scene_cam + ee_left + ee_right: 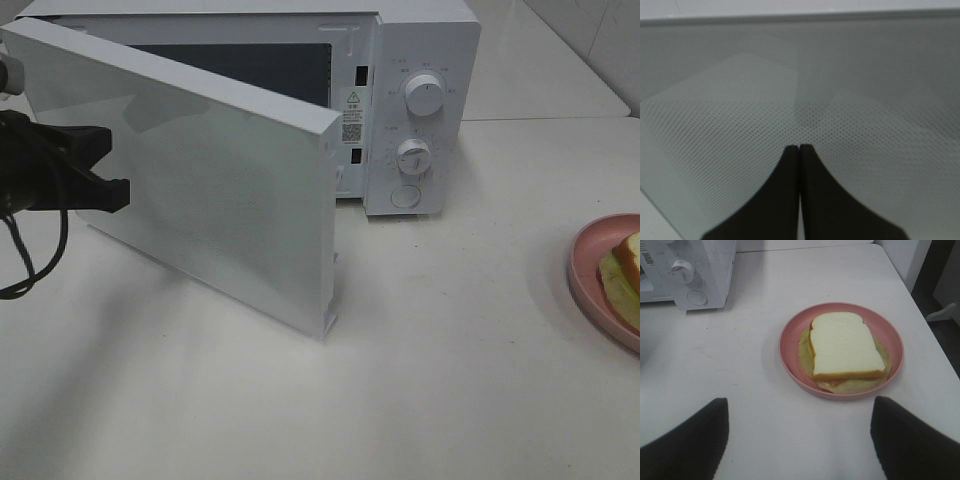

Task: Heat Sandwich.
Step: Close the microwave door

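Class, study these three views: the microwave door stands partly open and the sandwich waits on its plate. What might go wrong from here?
1. The shut left pincer presses its tips on the white microwave door; it may slip off the smooth panel, leaving the door only half open.
2. The small pale-bread sandwich is stacked loosely on the round pink plate; the open right pincer may squeeze the layers apart.
3. The half-open door could block the sandwich's path into the cavity.

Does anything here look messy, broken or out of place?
Nothing looks spilled or broken. The sandwich lies flat on the pink plate, though its yellow-green layer pokes out past the bread. The microwave door hangs partly open, with the left gripper shut against it.
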### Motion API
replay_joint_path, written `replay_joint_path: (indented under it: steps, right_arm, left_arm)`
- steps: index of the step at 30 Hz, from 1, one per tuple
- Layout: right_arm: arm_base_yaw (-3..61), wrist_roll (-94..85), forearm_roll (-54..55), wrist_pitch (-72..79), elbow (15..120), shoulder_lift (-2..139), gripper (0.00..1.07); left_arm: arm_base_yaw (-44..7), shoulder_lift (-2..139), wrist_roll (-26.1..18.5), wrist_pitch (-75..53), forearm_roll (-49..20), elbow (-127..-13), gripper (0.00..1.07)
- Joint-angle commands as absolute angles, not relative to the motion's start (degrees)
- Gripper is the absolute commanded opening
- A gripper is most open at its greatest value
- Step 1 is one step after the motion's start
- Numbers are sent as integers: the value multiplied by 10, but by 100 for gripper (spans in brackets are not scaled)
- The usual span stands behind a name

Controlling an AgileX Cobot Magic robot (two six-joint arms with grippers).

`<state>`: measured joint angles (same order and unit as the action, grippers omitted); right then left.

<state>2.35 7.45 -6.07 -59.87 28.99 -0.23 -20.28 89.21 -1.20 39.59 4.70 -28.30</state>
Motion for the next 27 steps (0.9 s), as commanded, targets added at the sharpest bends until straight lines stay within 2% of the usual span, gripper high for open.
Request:
replay_joint_path:
  steps: [1, 14, 18, 20, 22, 24, 26, 27]
  right_arm:
    - [19, 64, -63, -595, 290, -17, 75]
    - [19, 64, -63, -595, 290, -17, 75]
    - [19, 64, -63, -595, 290, -17, 75]
    - [19, 64, -63, -595, 290, -17, 75]
    - [19, 64, -63, -595, 290, -17, 75]
    - [19, 64, -63, -595, 290, -17, 75]
    - [19, 64, -63, -595, 290, -17, 75]
    - [19, 64, -63, -595, 290, -17, 75]
  left_arm:
    - [-217, 901, -10, 405, 14, -302, 0]
    - [-291, 981, -14, 405, -86, -392, 0]
    - [-317, 1007, -43, 405, -131, -423, 0]
    - [-340, 1025, -90, 404, -176, -446, 0]
    - [-348, 1031, -104, 405, -194, -454, 0]
    - [-368, 1046, -140, 406, -244, -477, 0]
    - [-374, 1050, -150, 405, -257, -482, 0]
    - [-384, 1062, -172, 405, -280, -496, 0]
